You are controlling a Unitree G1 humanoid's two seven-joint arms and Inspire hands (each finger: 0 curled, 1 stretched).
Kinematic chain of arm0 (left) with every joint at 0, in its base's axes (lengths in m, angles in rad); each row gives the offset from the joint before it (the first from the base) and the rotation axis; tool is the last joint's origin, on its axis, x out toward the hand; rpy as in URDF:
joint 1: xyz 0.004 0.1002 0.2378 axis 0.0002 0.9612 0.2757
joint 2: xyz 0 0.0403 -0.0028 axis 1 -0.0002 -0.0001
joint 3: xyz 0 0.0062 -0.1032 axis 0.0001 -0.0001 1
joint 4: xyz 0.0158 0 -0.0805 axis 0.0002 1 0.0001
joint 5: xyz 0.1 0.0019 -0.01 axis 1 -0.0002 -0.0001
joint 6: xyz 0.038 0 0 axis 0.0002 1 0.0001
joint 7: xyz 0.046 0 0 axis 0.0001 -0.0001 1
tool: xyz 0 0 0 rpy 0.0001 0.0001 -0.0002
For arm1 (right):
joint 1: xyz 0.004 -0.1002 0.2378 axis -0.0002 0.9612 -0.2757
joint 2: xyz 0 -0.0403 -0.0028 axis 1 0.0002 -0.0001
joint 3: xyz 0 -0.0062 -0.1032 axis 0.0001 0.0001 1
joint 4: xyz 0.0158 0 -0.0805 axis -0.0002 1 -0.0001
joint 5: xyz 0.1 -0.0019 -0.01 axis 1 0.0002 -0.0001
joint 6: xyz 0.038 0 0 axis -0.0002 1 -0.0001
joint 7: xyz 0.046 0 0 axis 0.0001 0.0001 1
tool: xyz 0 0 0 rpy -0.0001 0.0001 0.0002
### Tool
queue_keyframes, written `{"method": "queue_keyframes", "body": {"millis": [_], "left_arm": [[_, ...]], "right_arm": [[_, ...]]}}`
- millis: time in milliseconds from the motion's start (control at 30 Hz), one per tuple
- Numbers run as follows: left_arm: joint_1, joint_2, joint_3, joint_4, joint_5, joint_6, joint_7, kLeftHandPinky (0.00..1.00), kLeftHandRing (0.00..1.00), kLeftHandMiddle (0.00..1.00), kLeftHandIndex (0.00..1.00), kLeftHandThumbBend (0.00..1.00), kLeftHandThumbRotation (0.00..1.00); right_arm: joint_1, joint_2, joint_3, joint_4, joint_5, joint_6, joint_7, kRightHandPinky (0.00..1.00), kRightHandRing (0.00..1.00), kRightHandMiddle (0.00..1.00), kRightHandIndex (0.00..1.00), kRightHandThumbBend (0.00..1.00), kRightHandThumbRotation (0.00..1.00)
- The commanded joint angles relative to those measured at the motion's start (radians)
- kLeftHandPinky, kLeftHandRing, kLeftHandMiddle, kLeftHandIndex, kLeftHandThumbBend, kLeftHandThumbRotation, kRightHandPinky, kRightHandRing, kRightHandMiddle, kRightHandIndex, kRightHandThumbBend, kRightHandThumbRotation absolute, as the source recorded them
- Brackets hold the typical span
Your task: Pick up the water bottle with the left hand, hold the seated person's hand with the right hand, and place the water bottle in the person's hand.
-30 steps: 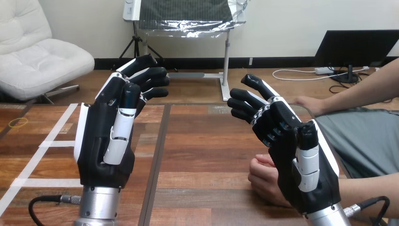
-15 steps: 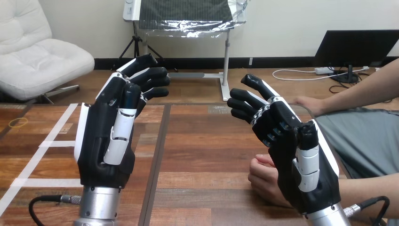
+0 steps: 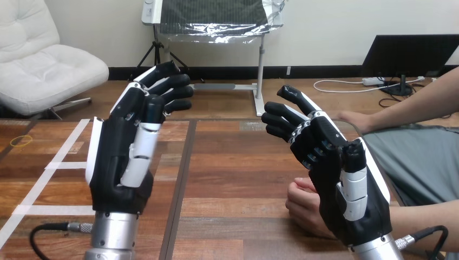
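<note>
view: head view
left hand [image 3: 116,168]: raised over the table's left half, fingers apart and loosely bent, thumb free; grips nothing
right hand [image 3: 338,181]: raised over the table's right half, fingers loosely spread and aimed at the table's middle; grips nothing
person's near hand [image 3: 302,208]: closed fist resting on the table near its front right corner, just beside and partly behind the right hand; touching or apart, cannot tell; no robot finger curls round it
person's far hand [image 3: 354,120]: lies at the table's far right edge, well apart from both robot hands
water bottle: in neither robot hand and in neither of the person's hands; its place cannot be told
table [image 3: 238,162]: wooden; white tape lines [image 3: 54,165] on its left part, small yellow ring [image 3: 21,141] near the left edge
step: judged as the very start, before the grasp; pick-up, hand-hold and hand-over all not yet done
next move: left hand needs to reach the water bottle and close round its body; right hand needs to drop beside the person's near hand and curl round it gently; that fist probably has to open to take the bottle
open room: table's middle between the two hands is bare, free for travel
tight spots: right hand sits close to the near fist and the front right corner, so there is little slack there and a risk of pressing on the person's hand
</note>
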Motion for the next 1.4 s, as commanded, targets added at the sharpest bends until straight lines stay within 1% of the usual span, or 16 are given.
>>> {"method": "queue_keyframes", "body": {"millis": [0, 33, 133, 233, 267, 433, 533, 833, 1100, 1367], "left_arm": [[-0.074, 0.025, 0.027, 0.018, 0.105, -0.049, 0.056, 0.68, 0.75, 0.78, 0.81, 0.71, 0.34], [-0.075, 0.030, 0.030, 0.017, 0.126, -0.049, 0.068, 0.69, 0.75, 0.78, 0.82, 0.73, 0.31], [-0.079, 0.037, 0.035, 0.018, 0.154, -0.050, 0.087, 0.70, 0.78, 0.81, 0.84, 0.82, 0.22], [-0.083, 0.041, 0.036, 0.020, 0.160, -0.053, 0.101, 0.71, 0.80, 0.83, 0.86, 0.90, 0.14], [-0.084, 0.042, 0.036, 0.021, 0.159, -0.053, 0.104, 0.72, 0.81, 0.84, 0.88, 0.94, 0.09], [-0.090, 0.048, 0.035, 0.025, 0.157, -0.057, 0.120, 0.74, 0.83, 0.86, 0.90, 0.98, 0.03], [-0.095, 0.051, 0.037, 0.030, 0.164, -0.063, 0.134, 0.74, 0.83, 0.86, 0.90, 0.99, 0.02], [-0.112, 0.068, 0.046, 0.042, 0.195, -0.074, 0.166, 0.76, 0.84, 0.87, 0.91, 1.00, 0.02], [-0.137, 0.081, 0.059, 0.057, 0.213, -0.077, 0.190, 0.78, 0.85, 0.89, 0.91, 1.00, 0.05], [-0.178, 0.097, 0.081, 0.092, 0.243, -0.094, 0.239, 0.78, 0.85, 0.89, 0.91, 1.00, 0.09]], "right_arm": [[-0.049, -0.005, -0.009, -0.033, 0.005, -0.004, 0.003, 0.86, 0.85, 0.85, 0.90, 0.77, 1.00], [-0.049, -0.005, -0.010, -0.033, 0.004, -0.004, 0.002, 0.86, 0.85, 0.85, 0.90, 0.77, 1.00], [-0.048, -0.005, -0.010, -0.033, 0.001, -0.006, 0.001, 0.86, 0.85, 0.85, 0.90, 0.77, 1.00], [-0.048, -0.004, -0.010, -0.031, 0.001, -0.008, 0.001, 0.86, 0.85, 0.85, 0.90, 0.77, 1.00], [-0.048, -0.004, -0.011, -0.031, 0.002, -0.008, 0.001, 0.86, 0.85, 0.85, 0.90, 0.77, 1.00], [-0.049, -0.004, -0.011, -0.027, 0.005, -0.009, 0.004, 0.86, 0.85, 0.85, 0.90, 0.78, 1.00], [-0.049, -0.004, -0.011, -0.025, 0.005, -0.010, 0.004, 0.86, 0.85, 0.84, 0.90, 0.78, 1.00], [-0.049, -0.005, -0.011, -0.025, 0.005, -0.009, 0.006, 0.86, 0.85, 0.85, 0.90, 0.77, 1.00], [-0.050, -0.006, -0.013, -0.023, 0.005, -0.010, 0.009, 0.87, 0.85, 0.85, 0.90, 0.77, 1.00], [-0.049, -0.007, -0.014, -0.024, 0.007, -0.006, 0.011, 0.87, 0.85, 0.85, 0.90, 0.78, 1.00]]}}
